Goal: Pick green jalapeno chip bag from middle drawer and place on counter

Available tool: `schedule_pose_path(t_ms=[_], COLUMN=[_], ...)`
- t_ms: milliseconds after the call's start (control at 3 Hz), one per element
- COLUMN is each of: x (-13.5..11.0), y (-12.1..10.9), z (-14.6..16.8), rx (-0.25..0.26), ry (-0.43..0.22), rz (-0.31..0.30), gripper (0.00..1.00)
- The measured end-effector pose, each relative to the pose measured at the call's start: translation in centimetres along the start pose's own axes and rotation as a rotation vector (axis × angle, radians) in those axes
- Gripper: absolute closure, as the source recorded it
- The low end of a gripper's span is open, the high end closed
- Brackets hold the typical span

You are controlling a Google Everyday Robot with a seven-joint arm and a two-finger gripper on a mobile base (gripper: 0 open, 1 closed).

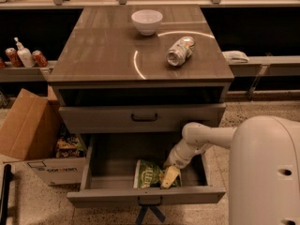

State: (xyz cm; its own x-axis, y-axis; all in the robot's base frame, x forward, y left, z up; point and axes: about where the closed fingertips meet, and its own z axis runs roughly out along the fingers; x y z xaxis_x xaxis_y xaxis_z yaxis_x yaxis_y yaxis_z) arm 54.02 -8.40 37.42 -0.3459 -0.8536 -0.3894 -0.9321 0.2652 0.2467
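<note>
The green jalapeno chip bag (148,174) lies at the front of the pulled-out middle drawer (145,195), a little right of centre. My gripper (169,176) reaches down into the drawer from the right on a white arm. Its pale fingers (170,175) rest on the bag's right edge. The counter (112,50) above is a glossy brown-grey top with a curved light reflection.
A white bowl (146,21) and a lying crushed can (180,50) sit on the counter. A shut drawer with a black bar handle (144,118) is above the open one. An open cardboard box (33,130) with snack packets (69,146) stands at the left. My white arm (265,172) fills the right.
</note>
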Motion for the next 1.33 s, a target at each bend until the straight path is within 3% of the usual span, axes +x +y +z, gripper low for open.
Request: schedule_pose_path(t_ms=[333,667,1333], x=[-1.2,-2.5,-4.5], y=[0.3,0.8,2.5], z=[-2.8,-5.8,-11.7], rx=[0.055,0.112,0.187], ry=[-0.029,-0.057,-0.134], rz=[-0.042,-0.090,-0.169], gripper=[0.91,1.00,1.00])
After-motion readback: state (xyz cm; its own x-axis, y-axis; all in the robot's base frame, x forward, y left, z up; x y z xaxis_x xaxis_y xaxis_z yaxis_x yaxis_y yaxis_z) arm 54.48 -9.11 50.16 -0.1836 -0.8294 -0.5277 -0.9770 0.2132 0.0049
